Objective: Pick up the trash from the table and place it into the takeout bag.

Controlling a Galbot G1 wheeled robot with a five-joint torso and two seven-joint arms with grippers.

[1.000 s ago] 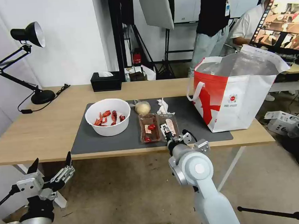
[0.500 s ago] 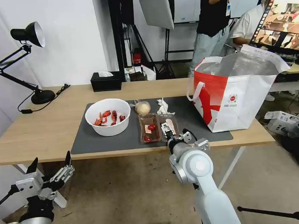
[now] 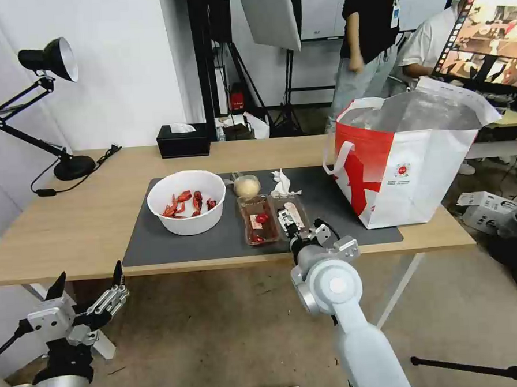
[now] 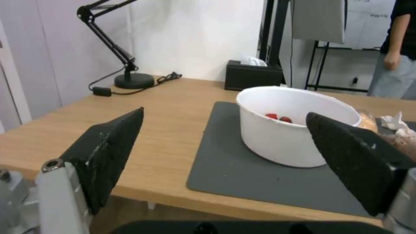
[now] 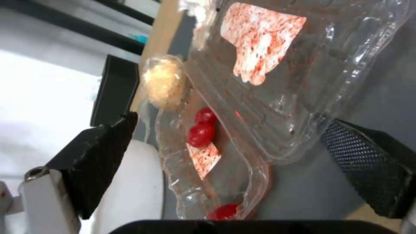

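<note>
Table (image 3: 69, 226): grey mat centre frame, takeout bag (image 3: 410, 168) right
Right gripper (image 5: 225, 162): spread wide, straddling clear tray (image 5: 277, 97)
Advice: pinch one rim squarely, avoid crushing
Left gripper (image 3: 88, 282): apart, lower left, idle

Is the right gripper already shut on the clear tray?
No, the right gripper's fingers stand wide apart around the clear tray.

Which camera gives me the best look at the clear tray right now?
Right wrist view: the clear tray sits close between the open right end effector's fingers, red scraps and hinged halves plain. Head view shows it small on the mat, partly behind the arm. Left wrist view catches a blurred edge at best.
</note>
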